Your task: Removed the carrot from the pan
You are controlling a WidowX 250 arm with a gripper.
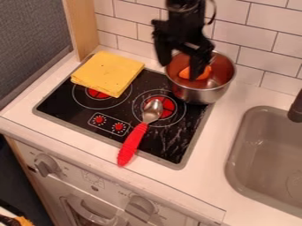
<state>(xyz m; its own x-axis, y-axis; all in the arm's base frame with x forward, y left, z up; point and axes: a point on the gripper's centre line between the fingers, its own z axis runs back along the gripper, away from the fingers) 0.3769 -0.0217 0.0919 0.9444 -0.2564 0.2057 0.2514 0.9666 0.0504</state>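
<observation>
The pincer (179, 71) hangs over the pan (199, 95), its two fingers spread with nothing pinched between them, and the carrot (205, 73) lies inside the pan, below and partly behind the finger on the view's right. The likeliest failure is a miss: the carrot looks off to one side of the gap, so coming straight down could press that finger on top of it, or shove it against the steel wall. The other finger hangs close to the near-left rim in this view; if it lands on the rim as the pincer lowers, it could tip or drag the pan. Whether it touches there now, I cannot tell. A shallow bite is another risk, since the carrot's rounded side might slip out on closing. Lifting too low could catch the load on the rim and drop it back. Below the pincer, toward the camera, the spoon (133, 143) lies across the stove (103, 108); a pan pushed that way might knock it. The yellow cloth (106, 73), left of the pincer, seems out of harm's way.
</observation>
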